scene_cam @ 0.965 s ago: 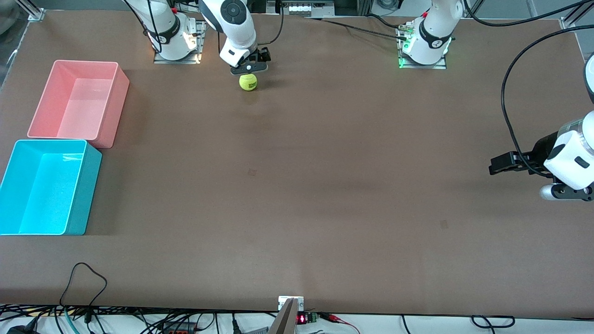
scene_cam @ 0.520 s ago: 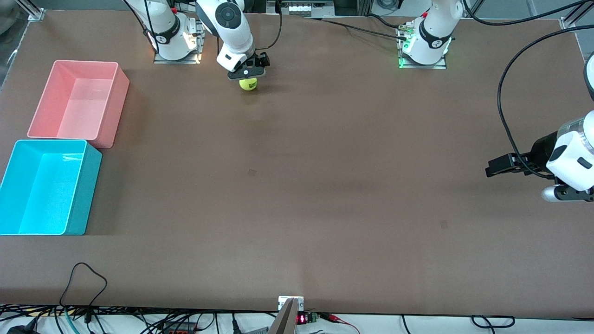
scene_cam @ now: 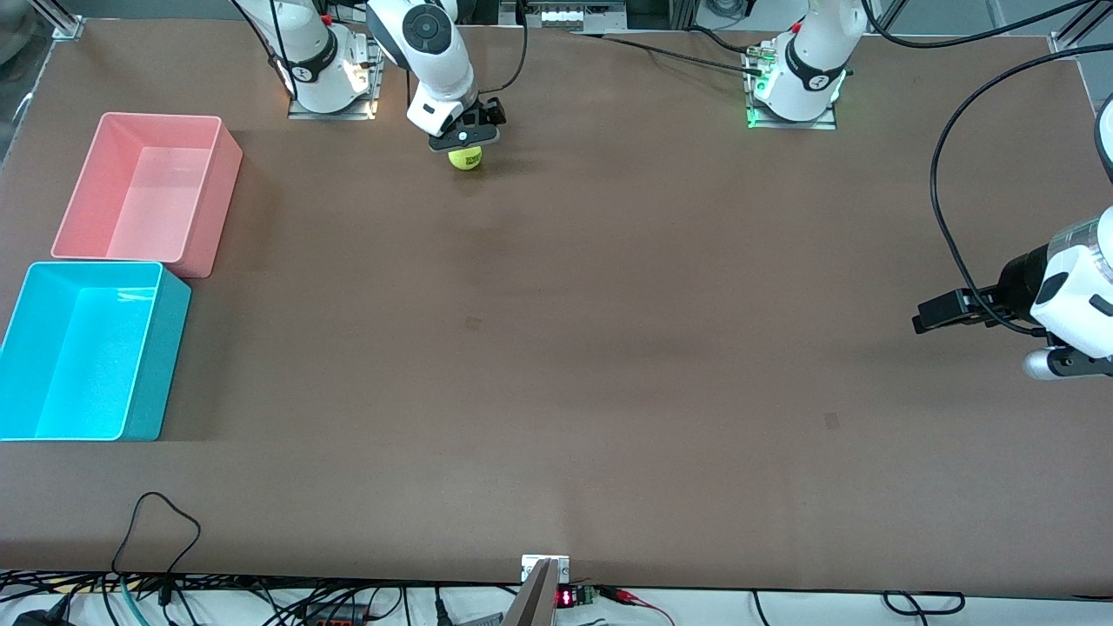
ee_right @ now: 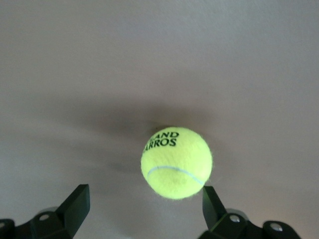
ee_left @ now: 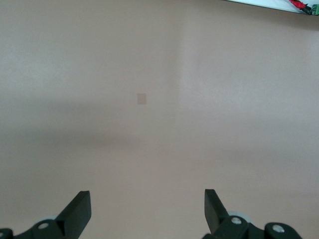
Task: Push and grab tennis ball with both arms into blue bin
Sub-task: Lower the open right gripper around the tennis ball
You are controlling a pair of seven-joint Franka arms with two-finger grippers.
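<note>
Count: one fuzzy yellow-green tennis ball [scene_cam: 466, 159]; one cyan-blue rectangular plastic bin [scene_cam: 161, 348]; one pink rectangular plastic bin [scene_cam: 213, 204]; two white jointed robot arms

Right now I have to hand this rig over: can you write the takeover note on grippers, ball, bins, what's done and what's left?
Right gripper: open, low over the tennis ball, fingers not closed on it.
Left gripper: open, holding nothing, waiting over bare table at the left arm's end.
Ball: on the table near the right arm's base, not gripped.
Blue bin: at the right arm's end, nothing in it; pink bin beside it, farther from the front camera.
Done: right gripper positioned at the ball.
Left: grasp or push the ball, get it into the blue bin.
</note>
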